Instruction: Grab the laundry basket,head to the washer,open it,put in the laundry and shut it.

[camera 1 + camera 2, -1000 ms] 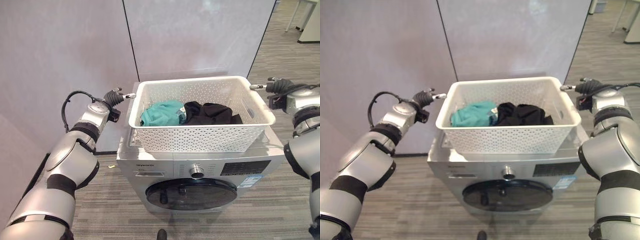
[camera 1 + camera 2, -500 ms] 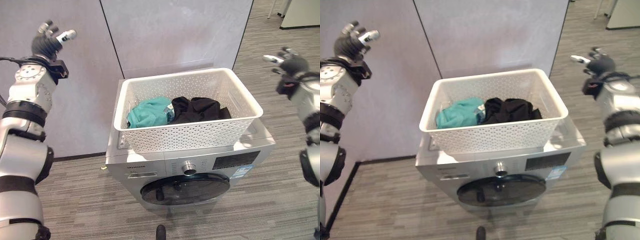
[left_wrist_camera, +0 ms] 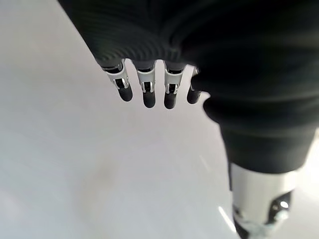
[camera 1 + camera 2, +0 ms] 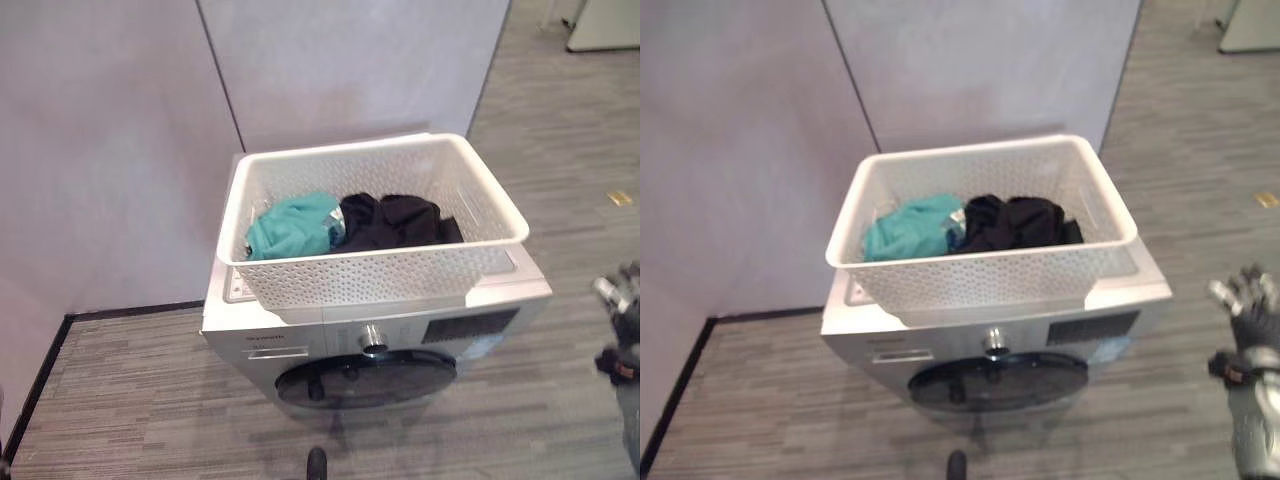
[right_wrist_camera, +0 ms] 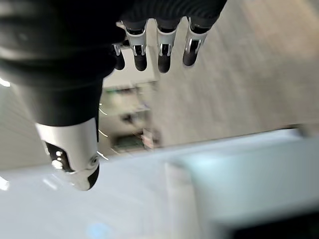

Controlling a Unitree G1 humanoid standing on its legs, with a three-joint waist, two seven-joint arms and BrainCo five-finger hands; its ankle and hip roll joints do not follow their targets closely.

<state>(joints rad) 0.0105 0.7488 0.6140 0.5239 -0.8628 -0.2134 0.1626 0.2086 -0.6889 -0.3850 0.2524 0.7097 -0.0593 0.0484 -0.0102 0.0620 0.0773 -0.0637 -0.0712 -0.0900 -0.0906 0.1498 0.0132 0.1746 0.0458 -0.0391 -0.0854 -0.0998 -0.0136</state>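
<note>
The white perforated laundry basket (image 4: 380, 278) rests on top of the silver washer (image 4: 300, 335). In it lie a teal cloth (image 4: 290, 225) and a black cloth (image 4: 395, 220). The washer's round dark door (image 4: 365, 378) is shut, under a knob (image 4: 372, 340). My right hand (image 4: 1248, 318) hangs low to the right of the washer, away from the basket; its fingers (image 5: 164, 50) are straight and hold nothing. In the left wrist view my left hand (image 3: 148, 92) is open and holds nothing, before a pale wall.
Grey partition walls (image 4: 350, 70) stand close behind the washer and along its left side, with a black baseboard (image 4: 40, 375) at the floor. Grey striped floor (image 4: 570, 150) opens to the right, with a small yellow thing (image 4: 620, 198) on it.
Both hands left the basket's rim and swung up and out to the sides. The right hand has since dropped low at the right. The camera has shifted a little.
</note>
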